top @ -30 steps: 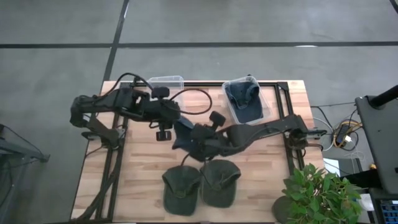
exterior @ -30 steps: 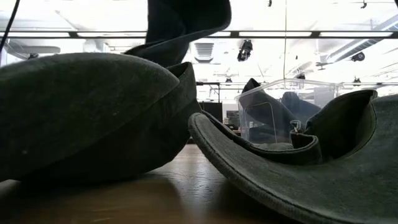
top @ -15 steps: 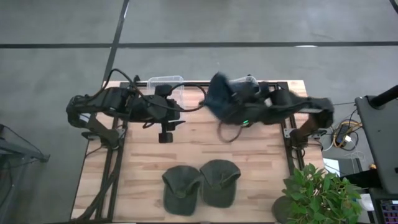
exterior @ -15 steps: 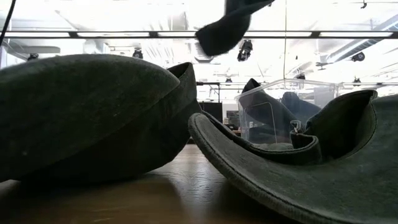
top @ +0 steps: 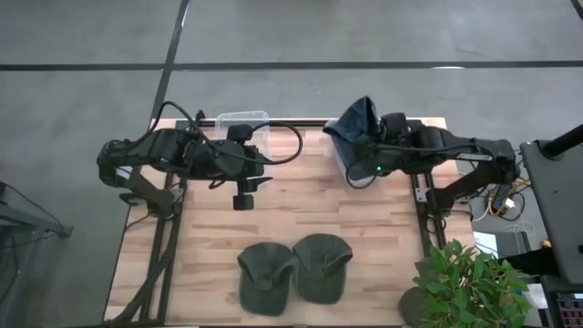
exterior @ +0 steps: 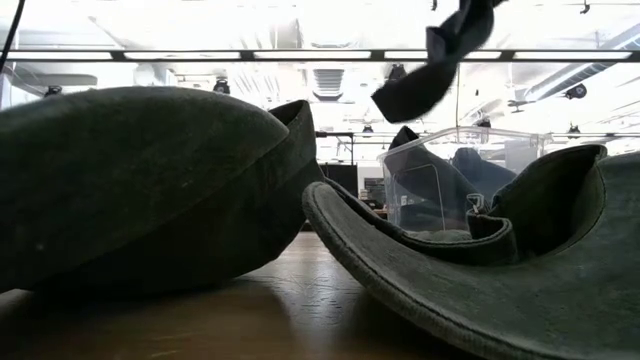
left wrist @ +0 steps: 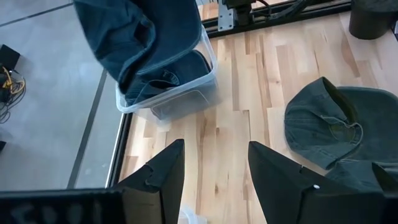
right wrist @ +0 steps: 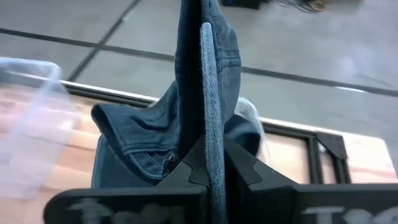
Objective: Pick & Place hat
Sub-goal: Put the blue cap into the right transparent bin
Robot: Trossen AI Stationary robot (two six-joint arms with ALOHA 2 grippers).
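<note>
Blue hat (top: 357,121) held pinched by right gripper (top: 372,137) above bin (top: 363,169), for dropping in; left gripper (left wrist: 211,180) parked, fingers apart.

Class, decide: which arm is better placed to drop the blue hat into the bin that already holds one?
The right. Its gripper holds the blue hat above that bin. The left gripper is open and empty, over bare table.
</note>
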